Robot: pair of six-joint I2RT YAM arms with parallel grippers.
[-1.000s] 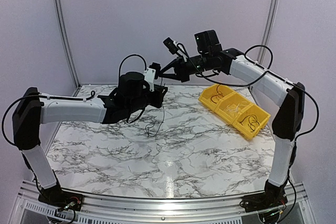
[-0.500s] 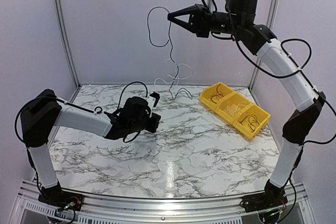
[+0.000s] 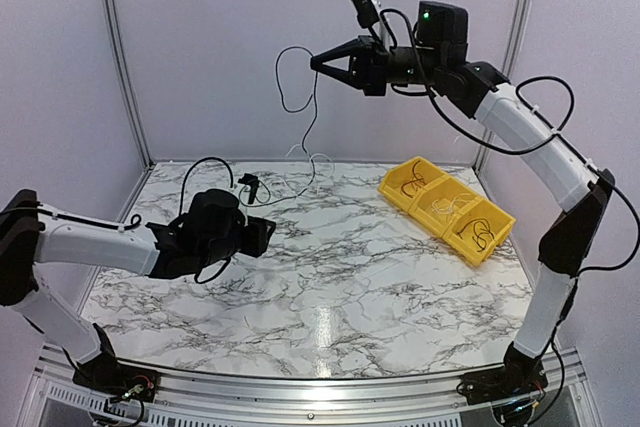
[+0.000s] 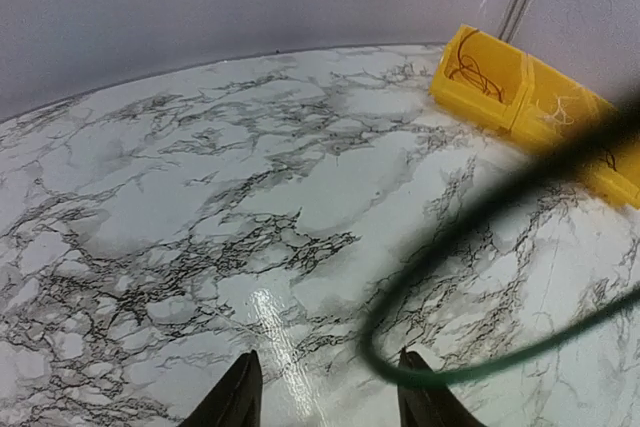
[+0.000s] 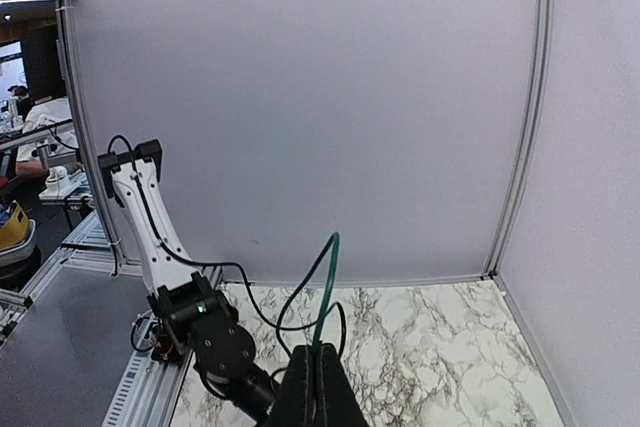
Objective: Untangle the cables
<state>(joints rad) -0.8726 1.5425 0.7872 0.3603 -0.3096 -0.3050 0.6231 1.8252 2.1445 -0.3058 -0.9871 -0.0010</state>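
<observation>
My right gripper is high above the back of the table, shut on a thin dark cable. The cable loops to the left of the jaws and hangs down towards my left gripper, ending near its small black camera. In the right wrist view the cable rises dark green from between the shut fingers of the right gripper. My left gripper is low over the table's left middle, open and empty. In the left wrist view a blurred stretch of the cable curves close in front of the left gripper.
Three joined yellow bins stand at the back right with thin cables inside. They also show in the left wrist view. Grey walls and metal posts enclose the back and sides. The left arm lies below the right gripper.
My right gripper has risen with the cable. My left arm has drawn back to the left and lower, away from the hanging cable.
</observation>
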